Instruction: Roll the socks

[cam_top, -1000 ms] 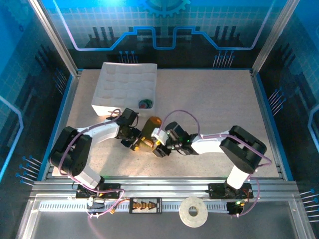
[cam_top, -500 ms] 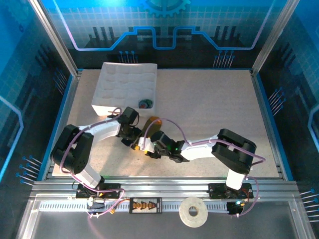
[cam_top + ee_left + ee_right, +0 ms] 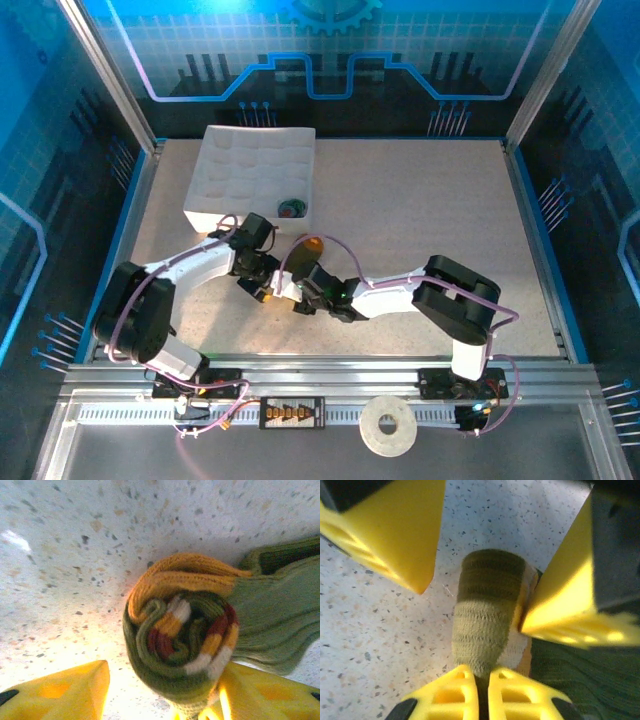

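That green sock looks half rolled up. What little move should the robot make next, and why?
Probably close the left tool on the rolled olive-green sock. Its fingers stand open on either side of the roll, while the right tool is shut, seemingly pinching the roll's end. A grip there should keep the roll from unwinding.

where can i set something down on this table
Widest patch: the far right of the table, bordered by the white tray, right rail and right arm. A thin near-edge strip lies between it and the left arm. Crowded centre-left, where left fingers and right fingers meet the olive sock.
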`<act>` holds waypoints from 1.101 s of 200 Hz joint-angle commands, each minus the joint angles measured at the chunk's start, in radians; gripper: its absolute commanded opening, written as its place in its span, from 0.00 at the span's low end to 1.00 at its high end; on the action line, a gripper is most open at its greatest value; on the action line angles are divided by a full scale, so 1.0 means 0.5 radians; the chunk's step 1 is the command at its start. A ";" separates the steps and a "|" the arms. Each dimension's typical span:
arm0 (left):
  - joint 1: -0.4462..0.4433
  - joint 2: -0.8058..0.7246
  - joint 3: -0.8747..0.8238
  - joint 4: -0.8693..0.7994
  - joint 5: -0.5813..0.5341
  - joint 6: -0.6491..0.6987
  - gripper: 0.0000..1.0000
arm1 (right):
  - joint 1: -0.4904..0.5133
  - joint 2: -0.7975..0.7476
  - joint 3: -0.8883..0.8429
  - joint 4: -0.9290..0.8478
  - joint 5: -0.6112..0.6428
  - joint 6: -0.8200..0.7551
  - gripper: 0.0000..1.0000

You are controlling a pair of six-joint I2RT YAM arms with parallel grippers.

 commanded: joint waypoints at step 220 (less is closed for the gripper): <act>0.088 -0.294 -0.163 0.095 -0.009 -0.012 0.61 | -0.524 0.438 0.146 -0.584 -1.101 0.783 0.00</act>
